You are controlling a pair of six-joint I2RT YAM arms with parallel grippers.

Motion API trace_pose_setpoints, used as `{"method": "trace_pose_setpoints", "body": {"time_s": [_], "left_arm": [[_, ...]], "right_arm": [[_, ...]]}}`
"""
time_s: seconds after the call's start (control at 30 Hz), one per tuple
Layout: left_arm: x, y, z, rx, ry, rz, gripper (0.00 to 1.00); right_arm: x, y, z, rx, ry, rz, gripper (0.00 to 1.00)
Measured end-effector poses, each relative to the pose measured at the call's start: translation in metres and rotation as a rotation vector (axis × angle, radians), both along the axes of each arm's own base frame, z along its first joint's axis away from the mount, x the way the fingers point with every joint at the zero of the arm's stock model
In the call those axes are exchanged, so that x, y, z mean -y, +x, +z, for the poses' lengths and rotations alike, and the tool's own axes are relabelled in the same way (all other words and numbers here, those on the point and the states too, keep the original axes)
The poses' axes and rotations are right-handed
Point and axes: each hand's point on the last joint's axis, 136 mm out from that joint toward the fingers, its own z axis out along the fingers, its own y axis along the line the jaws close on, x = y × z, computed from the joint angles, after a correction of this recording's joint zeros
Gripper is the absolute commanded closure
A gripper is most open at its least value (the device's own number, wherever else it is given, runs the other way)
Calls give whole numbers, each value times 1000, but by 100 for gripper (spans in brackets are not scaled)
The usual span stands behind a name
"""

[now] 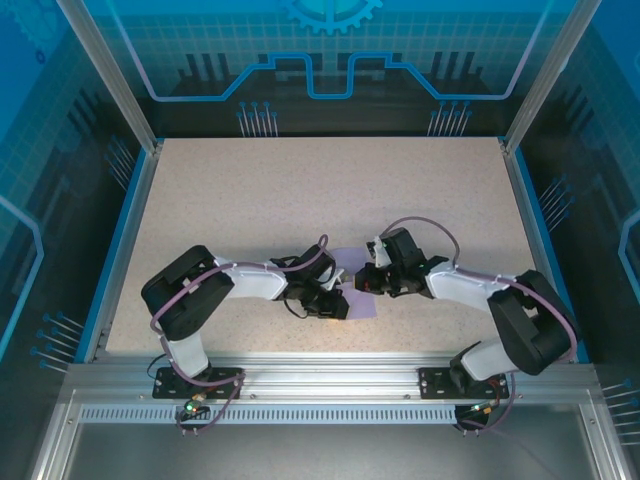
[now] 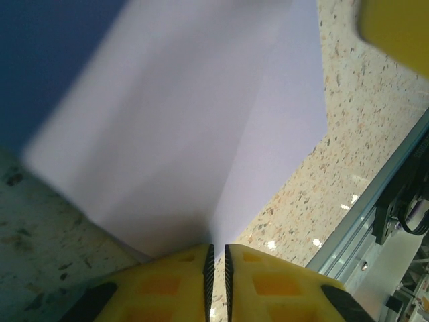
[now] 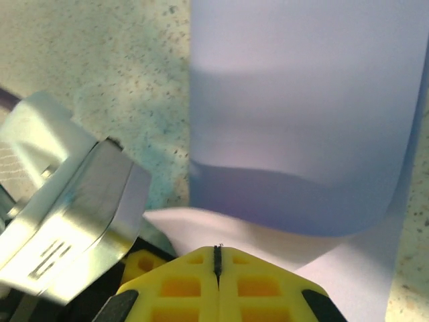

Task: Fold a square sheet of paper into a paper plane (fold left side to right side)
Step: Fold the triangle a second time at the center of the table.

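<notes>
Two claws work one lavender sheet (image 1: 350, 265) near the front middle of the surface (image 1: 300, 190).

- **Left claw** (image 2: 216, 251): jaws drawn almost together, with a small gap between the pads. The sheet's near edge runs into that gap but is not yet pinched there. One half of the sheet rises from the tips as a flap; the other half lies flat toward the rail (image 2: 375, 201).
- **Right claw** (image 3: 216, 249): jaws fully closed, tips at the sheet, which curls over in a soft roll just beyond them.
- **Step in hand, as judged:** the first fold, left side carried over to right side, with the bend not yet pressed into a crease.
- **Next move:** it calls for laying the lifted edge square on the opposite edge, then flattening the roll while the other claw pins the sheet.
- **Hard to make out:**
  - It is unclear whether the right claw nips any paper or merely presses on it.
  - Some of the sheet's corners are cut off in both wrist views.
  - From above, the arms cover most of the sheet.
  - A blurred yellow block (image 2: 395, 30) in the left wrist view is probably the other claw's finger.
</notes>
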Motion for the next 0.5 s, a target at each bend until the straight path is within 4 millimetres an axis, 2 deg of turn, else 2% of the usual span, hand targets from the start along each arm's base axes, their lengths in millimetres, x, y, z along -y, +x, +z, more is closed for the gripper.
{"method": "trace_pose_setpoints", "body": {"time_s": [0.23,0.5], "left_arm": [[-1,0,-1,-4,6,15,88],[-2,0,-1,-3,7,22,96]], "right_arm": [[-7,-25,-3,-1,4,79,100],[-12,-30,-19,-30,-19,109,100]]}}
